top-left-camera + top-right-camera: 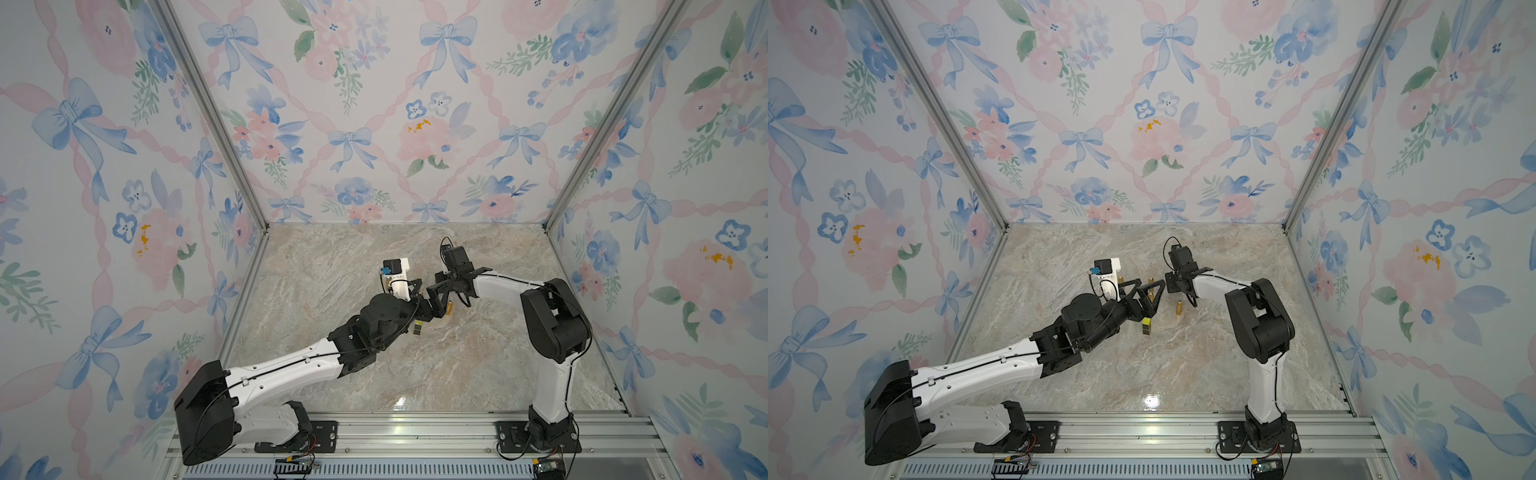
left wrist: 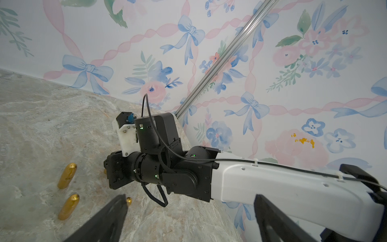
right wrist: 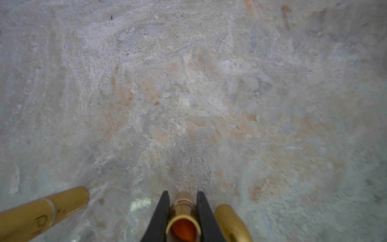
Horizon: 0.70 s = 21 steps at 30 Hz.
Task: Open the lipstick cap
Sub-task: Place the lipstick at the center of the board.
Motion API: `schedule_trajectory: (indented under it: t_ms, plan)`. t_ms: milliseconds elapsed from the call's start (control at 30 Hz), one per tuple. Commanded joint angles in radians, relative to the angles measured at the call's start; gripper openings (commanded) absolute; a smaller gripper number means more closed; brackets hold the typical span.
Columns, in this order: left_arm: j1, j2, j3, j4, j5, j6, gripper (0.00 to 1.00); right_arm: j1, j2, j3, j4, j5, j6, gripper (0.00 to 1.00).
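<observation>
Right wrist view looks down the right gripper [image 3: 182,191], whose two black fingers are pressed against the sides of a gold lipstick tube [image 3: 182,206]. The tube's open end faces the camera and shows an orange-red core, with no cap on it. Its far end points at the marbled desk [image 3: 188,94]; whether it touches the surface cannot be told. A rounded gold piece [image 3: 231,224] sits just beside one finger. It may be the cap, but that cannot be told. A capped gold lipstick [image 3: 44,211], with a thin seam around it, lies near the other finger.

Both top views put this group about midway between the desk's left and right edges, in the half nearer the far edge. The right arm reaches in from the near right corner and bends down over the group, hiding the held tube.

In the left wrist view the left gripper [image 2: 190,198] has its fingers [image 2: 109,220] spread wide with nothing between them, facing the right arm's wrist. Two more gold lipsticks [image 2: 67,176] [image 2: 68,206] are on the desk beside it.

In a top view a small dark block with a yellow top [image 1: 1146,326] stands on the desk, just on the near-edge side of the left gripper.
</observation>
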Motion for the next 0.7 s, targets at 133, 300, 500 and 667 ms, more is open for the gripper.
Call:
schedule_trajectory:
  t_ms: [133, 300, 500, 667]
  plan:
    - [-0.007, -0.022, 0.025, 0.001, -0.014, 0.024, 0.98, 0.012, 0.009, 0.001, -0.013, 0.019, -0.012, 0.2]
    - [-0.007, -0.026, 0.02, 0.001, -0.02, 0.033, 0.98, 0.011, 0.001, -0.001, -0.018, 0.029, -0.013, 0.21]
    - [-0.007, -0.03, 0.027, 0.001, -0.013, 0.037, 0.98, 0.017, -0.003, -0.004, -0.02, 0.031, -0.018, 0.25]
    - [-0.007, -0.048, 0.014, 0.001, -0.026, 0.042, 0.98, 0.019, -0.023, -0.001, -0.02, 0.032, -0.012, 0.29]
